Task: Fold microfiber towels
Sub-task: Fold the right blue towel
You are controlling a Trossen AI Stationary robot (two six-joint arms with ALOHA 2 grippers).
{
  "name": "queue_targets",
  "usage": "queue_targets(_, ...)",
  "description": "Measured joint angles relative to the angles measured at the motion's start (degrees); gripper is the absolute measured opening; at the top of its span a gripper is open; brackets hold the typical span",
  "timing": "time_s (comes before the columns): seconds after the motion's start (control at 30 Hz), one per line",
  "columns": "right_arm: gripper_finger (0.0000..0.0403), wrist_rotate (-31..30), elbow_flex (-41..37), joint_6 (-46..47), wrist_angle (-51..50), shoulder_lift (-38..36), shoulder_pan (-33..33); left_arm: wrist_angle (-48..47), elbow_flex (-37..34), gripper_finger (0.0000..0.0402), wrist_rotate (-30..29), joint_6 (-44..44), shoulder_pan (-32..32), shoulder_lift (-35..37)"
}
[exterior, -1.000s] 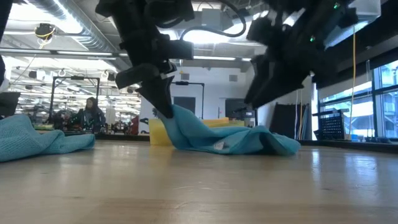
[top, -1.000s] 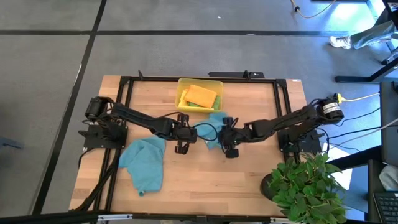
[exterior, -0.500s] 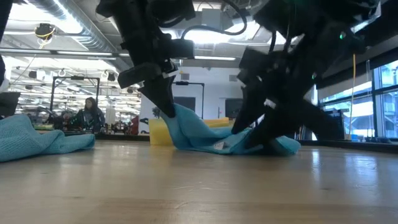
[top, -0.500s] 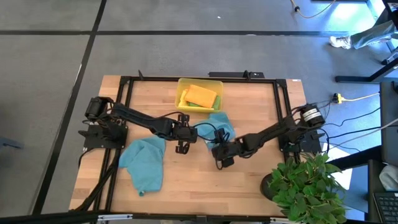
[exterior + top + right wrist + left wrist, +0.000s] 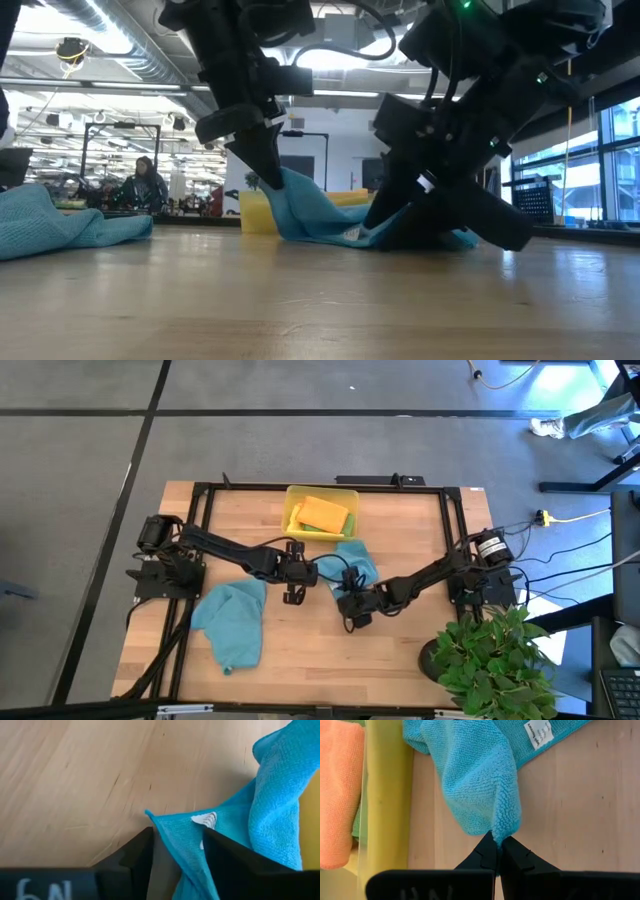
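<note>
Left gripper (image 5: 496, 851) is pinching one teal towel (image 5: 352, 563) corner; right gripper (image 5: 175, 852), fingers spread, is straddling another corner (unfolded). Second teal towel (image 5: 232, 622) is lying crumpled.

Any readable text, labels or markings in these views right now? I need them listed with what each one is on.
White care tag on the teal towel pinched by the left gripper: printed, too small to read.
Same tag in the right wrist view: no legible print.
Pale characters on the right gripper's housing, cut off by the picture's edge, not readable.
Nothing else legible.
</note>
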State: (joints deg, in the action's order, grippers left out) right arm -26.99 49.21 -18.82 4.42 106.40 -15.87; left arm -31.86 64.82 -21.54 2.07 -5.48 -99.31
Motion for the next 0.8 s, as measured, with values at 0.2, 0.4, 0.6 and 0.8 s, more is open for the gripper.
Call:
queue_targets(0.2, 0.0107, 0.0, 0.0, -0.5, 0.0, 0.0, 1.0, 0.0, 0.0, 0.0, 0.0, 0.0, 0.0, 0.0)
queue_targets(0.4, 0.0018, 5.4, 0.0, -0.9, 5.5, -0.2, 1.5, 0.0, 0.0, 0.0, 0.0, 0.0, 0.0, 0.0)
queue_targets(0.6, 0.0013, 8.7, 0.0, -0.6, 8.3, -3.6, 1.0, -1.5, 0.0, 0.0, 0.0, 0.0, -0.1, 0.0)
queue_targets(0.8, 0.0009, 7.5, 0.0, 1.0, 5.8, -10.6, 1.0, -6.1, 0.1, 0.0, -2.0, 0.0, -0.7, 0.8)
